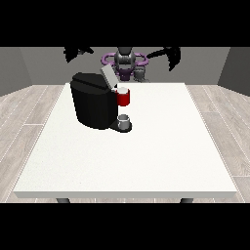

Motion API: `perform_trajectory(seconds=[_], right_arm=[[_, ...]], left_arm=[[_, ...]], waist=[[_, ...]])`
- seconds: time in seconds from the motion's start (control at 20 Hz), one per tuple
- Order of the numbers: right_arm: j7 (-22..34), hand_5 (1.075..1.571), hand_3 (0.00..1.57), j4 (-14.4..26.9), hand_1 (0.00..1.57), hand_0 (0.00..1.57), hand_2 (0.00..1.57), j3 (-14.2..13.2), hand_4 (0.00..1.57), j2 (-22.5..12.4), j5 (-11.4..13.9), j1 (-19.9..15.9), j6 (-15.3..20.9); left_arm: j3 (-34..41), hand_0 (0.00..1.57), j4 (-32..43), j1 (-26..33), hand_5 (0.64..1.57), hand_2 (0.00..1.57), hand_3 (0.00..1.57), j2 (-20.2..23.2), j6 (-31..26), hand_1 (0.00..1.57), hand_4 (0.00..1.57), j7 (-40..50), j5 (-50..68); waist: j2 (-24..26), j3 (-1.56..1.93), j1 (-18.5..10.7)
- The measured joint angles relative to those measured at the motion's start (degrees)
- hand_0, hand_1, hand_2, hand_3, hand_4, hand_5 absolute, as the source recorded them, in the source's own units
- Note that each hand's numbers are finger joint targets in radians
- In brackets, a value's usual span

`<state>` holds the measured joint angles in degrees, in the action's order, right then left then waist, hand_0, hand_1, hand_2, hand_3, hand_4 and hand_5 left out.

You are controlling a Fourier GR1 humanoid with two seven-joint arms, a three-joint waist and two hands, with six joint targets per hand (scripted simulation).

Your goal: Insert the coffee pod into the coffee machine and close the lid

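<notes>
Two hands hang raised above the desk (146, 161), one at the view's left (77, 52), one at its right (171, 56); you cannot tell their finger state. Your coffee pod (123, 97) sits in the coffee machine (93, 105), lid (108, 75) up.

Front view, high across table (146, 161)

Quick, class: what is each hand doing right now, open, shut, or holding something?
Hand at the view's left: raised, holds nothing; fingers cannot be told.
Hand at the view's right: raised, holds nothing; fingers cannot be told.
</notes>
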<state>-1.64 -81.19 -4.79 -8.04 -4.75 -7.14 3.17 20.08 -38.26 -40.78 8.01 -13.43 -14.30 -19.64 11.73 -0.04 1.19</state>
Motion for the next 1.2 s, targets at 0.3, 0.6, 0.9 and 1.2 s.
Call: perform_trajectory(seconds=[0.3,0.6,0.9,1.2], right_arm=[[3.06,1.571,0.0,-2.04,0.0,0.0,0.0,0.73,0.0,-1.18,-0.27,-3.01,-1.56],[3.46,1.571,0.0,-1.42,0.0,0.0,0.0,2.19,0.24,-2.07,1.43,-5.03,-2.99],[4.33,1.571,0.0,-0.94,0.0,0.0,0.0,3.0,0.0,-2.5,2.36,-7.19,-4.77],[3.62,1.571,0.0,3.05,0.0,0.0,0.0,1.62,0.0,-1.64,1.93,-11.81,-4.85]], left_arm=[[0.14,0.0,-2.82,4.58,1.571,0.0,0.0,-3.6,-1.27,0.0,0.0,1.2,3.54],[0.16,0.0,-7.48,7.99,1.571,0.0,0.0,-5.4,-3.77,0.0,0.0,2.92,7.87],[-1.83,0.0,-15.44,13.86,1.571,0.0,0.0,-6.46,-5.32,0.0,0.11,4.87,10.89],[-4.96,0.0,-23.01,18.0,1.571,0.0,0.0,-6.71,-5.07,0.0,0.0,6.2,14.21]], waist=[[1.92,0.03,-4.13],[1.39,0.03,-7.82],[0.09,0.05,-9.16],[-3.78,0.04,-10.51]])
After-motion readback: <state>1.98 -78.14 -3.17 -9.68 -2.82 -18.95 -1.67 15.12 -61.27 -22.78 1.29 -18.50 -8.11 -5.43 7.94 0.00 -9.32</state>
